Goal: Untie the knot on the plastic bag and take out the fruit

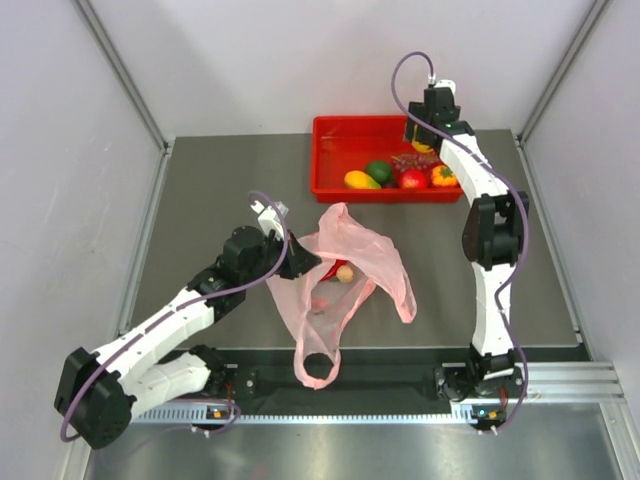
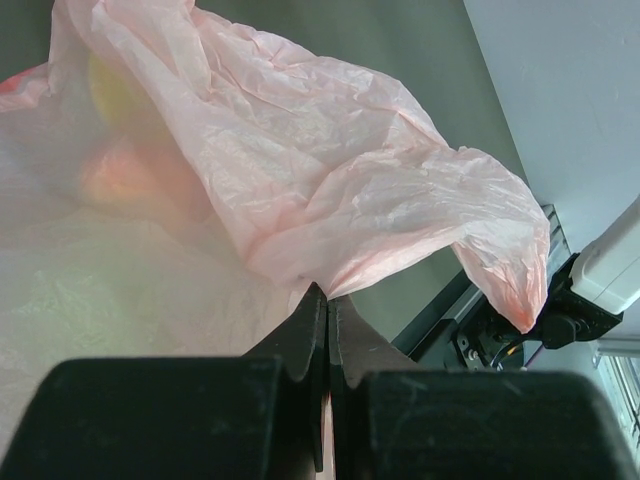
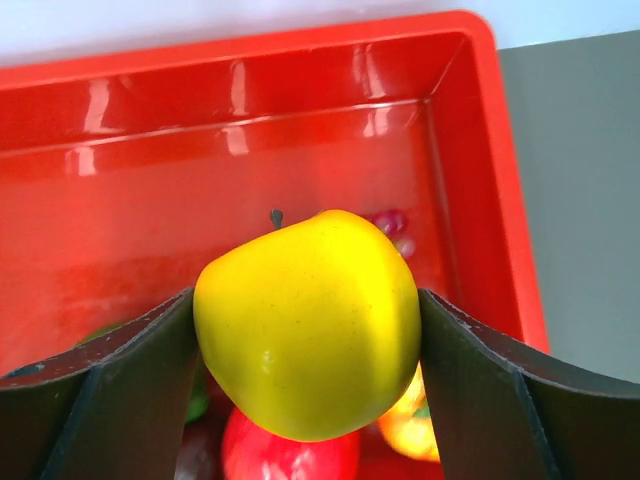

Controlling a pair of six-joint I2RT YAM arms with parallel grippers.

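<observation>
The pale-pink plastic bag (image 1: 352, 252) lies opened out in the middle of the table, one handle loop (image 1: 318, 366) trailing toward the near edge. No knot shows. A small peach-coloured fruit (image 1: 345, 273) and something red lie in its mouth. My left gripper (image 1: 300, 262) is shut on the bag's edge; in the left wrist view its jaws (image 2: 328, 298) pinch the film (image 2: 330, 190), and a yellow and an orange fruit (image 2: 115, 172) show through. My right gripper (image 1: 430, 135) holds a round yellow fruit (image 3: 305, 320) over the red tray (image 3: 300, 80).
The red tray (image 1: 335, 130) stands at the back centre with a yellow oval fruit (image 1: 360, 180), a dark green round fruit (image 1: 378, 170), a red apple (image 1: 413, 179), an orange fruit (image 1: 443, 176) and dark grapes (image 1: 410, 160). Walls rise on both sides.
</observation>
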